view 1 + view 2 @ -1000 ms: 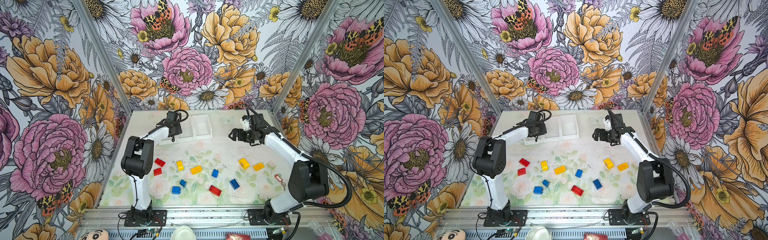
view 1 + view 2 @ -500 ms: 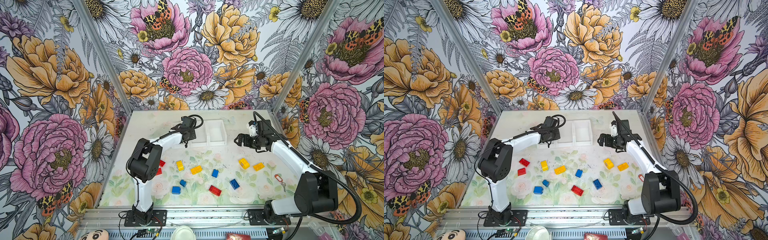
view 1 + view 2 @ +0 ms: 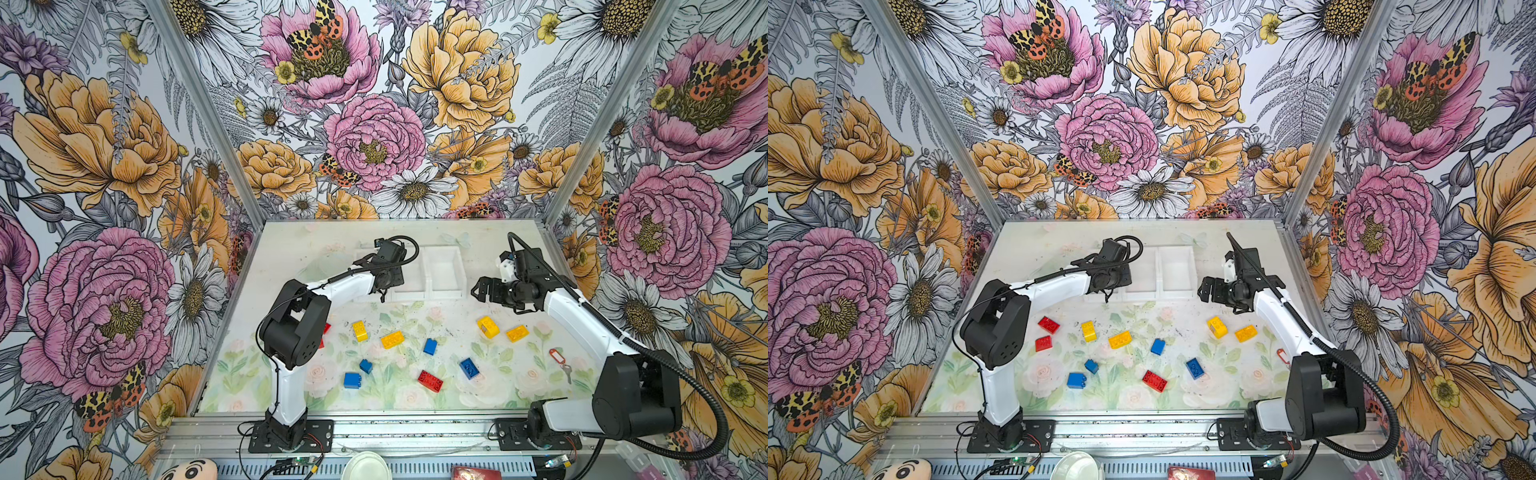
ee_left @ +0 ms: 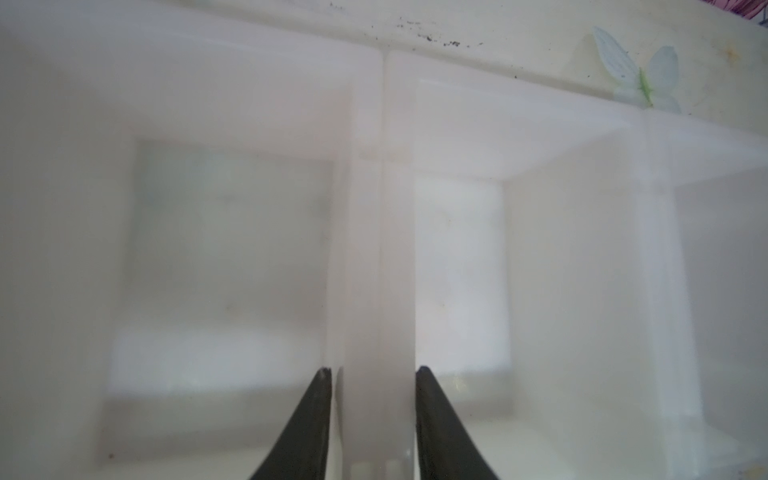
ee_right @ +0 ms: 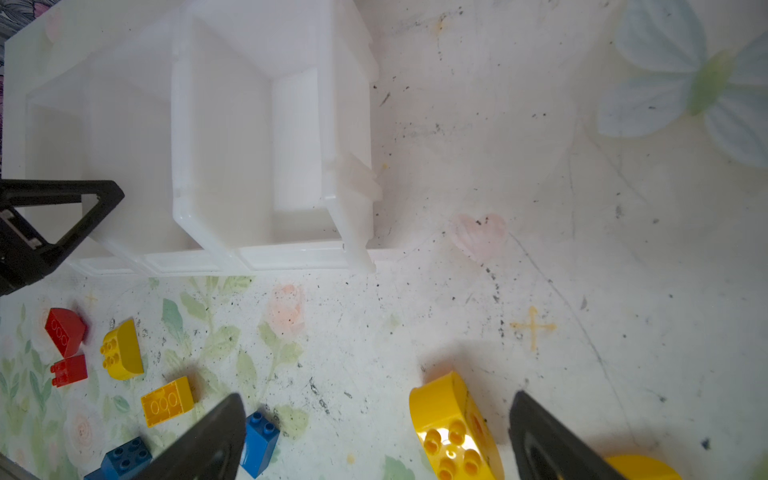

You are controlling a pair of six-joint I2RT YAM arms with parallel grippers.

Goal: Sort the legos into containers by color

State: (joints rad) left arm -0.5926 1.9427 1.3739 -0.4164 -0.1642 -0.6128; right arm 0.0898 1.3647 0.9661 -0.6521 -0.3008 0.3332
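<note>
The desk carries the tray, open side up. Its long axis runs straight from the left fingers towards the right fingers, and its end bin stops just short of the right pair. The left fingers point down into the tray, one in each of two neighbouring bins. They are narrowly spread, close along both faces of the wall between those bins; whether they pinch it cannot be told. The right fingers are spread wide, grip nothing and hang above the desk. A rounded yellow brick on its side shows between them, untouched. The other bricks lie scattered on the desk, nearer the arm bases than either pair of fingers.
</note>
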